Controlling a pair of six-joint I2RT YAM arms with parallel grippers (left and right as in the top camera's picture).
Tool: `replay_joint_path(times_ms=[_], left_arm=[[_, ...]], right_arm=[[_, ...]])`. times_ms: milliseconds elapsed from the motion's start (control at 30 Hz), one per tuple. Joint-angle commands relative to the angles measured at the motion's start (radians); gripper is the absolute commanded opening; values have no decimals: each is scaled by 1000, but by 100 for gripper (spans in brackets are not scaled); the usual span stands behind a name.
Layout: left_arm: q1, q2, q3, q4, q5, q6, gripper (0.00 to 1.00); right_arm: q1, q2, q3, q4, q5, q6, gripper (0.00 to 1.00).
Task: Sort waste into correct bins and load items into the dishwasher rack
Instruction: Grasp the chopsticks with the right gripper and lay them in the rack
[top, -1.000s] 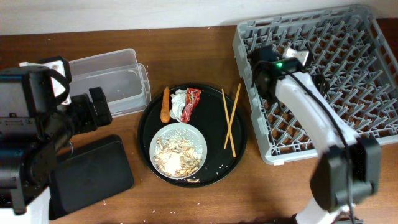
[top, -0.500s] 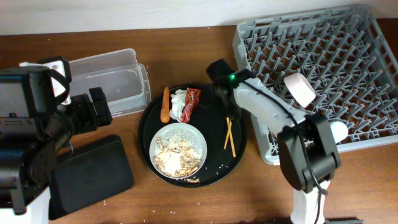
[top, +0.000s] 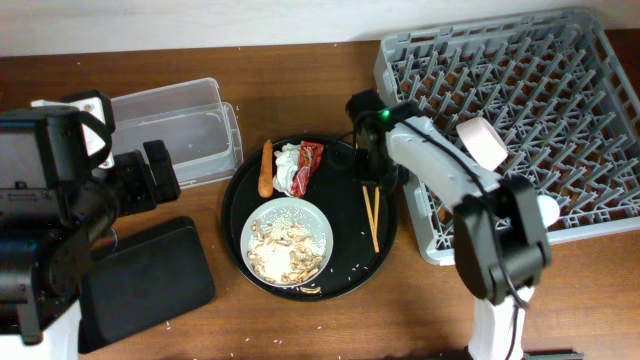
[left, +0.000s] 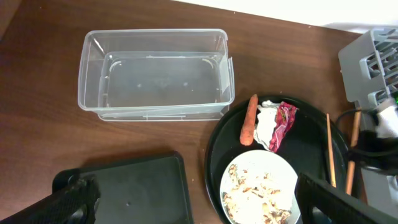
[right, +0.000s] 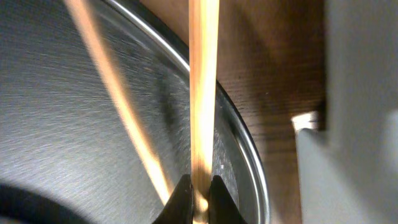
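My right gripper (right: 200, 186) is low over the right side of the round black tray (top: 240, 200), shut on one of the wooden chopsticks (right: 202, 93). The other chopstick (right: 118, 99) lies beside it on the tray. Overhead, the arm hides the upper part of the chopsticks (top: 372, 215). The carrot (top: 265, 168), white napkin (top: 290, 170) and red wrapper (top: 308, 165) lie at the tray's back. A plate (top: 287, 240) with food scraps sits at its front. My left gripper (left: 199, 205) hangs open and empty, high above the black tray bin (left: 124, 193).
The clear tub (top: 180, 130) stands empty at the back left. The grey dishwasher rack (top: 520, 130) fills the right side, its corner next to my right gripper. A small white bowl (top: 482, 143) lies among its pegs. The black bin (top: 145, 280) sits front left.
My right arm left the rack, swung over to the round tray's right side, and its jaws closed on a chopstick. The left arm has not moved.
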Motion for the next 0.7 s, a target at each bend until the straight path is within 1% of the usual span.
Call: replay_joint_path(times_ms=[0,67,100,167,267,333,400,433,467,500,533,600,633,667], left_arm=[[5,0,2,-1,-15,-9,99],[5,0,2,-1,-14,-9,99],[5,0,2,-1,-15,-9,99],[5,0,2,-1,-15,-9,99],[5,0,2,-1,-15,-9,99],[5,0,2,-1,-15,-9,99],[5,0,2,-1,-15,-9,99],[5,0,2,-1,-15,-9,99],[5,0,2,-1,-15,-9,99],[5,0,2,-1,-15,-9,99],[5,0,2,-1,-15,-9,99],[5,0,2,-1,-15,-9,99],[5,0,2,-1,-15,-9,99],[5,0,2,-1,-15,-9,99]], right_arm=[[-13,-192,71,-16,34,-118,4],[-54,-247,71,-28,159,-125,4],[-87,-249,71,-16,224,-201,4],[-138,-225,69,45,234,-457,4],[-167,-180,68,78,218,-656,4],[-164,-152,68,87,217,-678,4],[-164,-125,68,81,174,-677,4],[-164,-121,68,76,159,-649,11],[-164,-125,69,72,159,-601,24],[-164,-141,76,55,158,-528,47],[-164,-152,83,45,148,-490,50],[-154,-199,97,20,5,-435,56],[-142,-214,97,9,-36,-386,57],[-120,-219,97,1,-98,-369,57]])
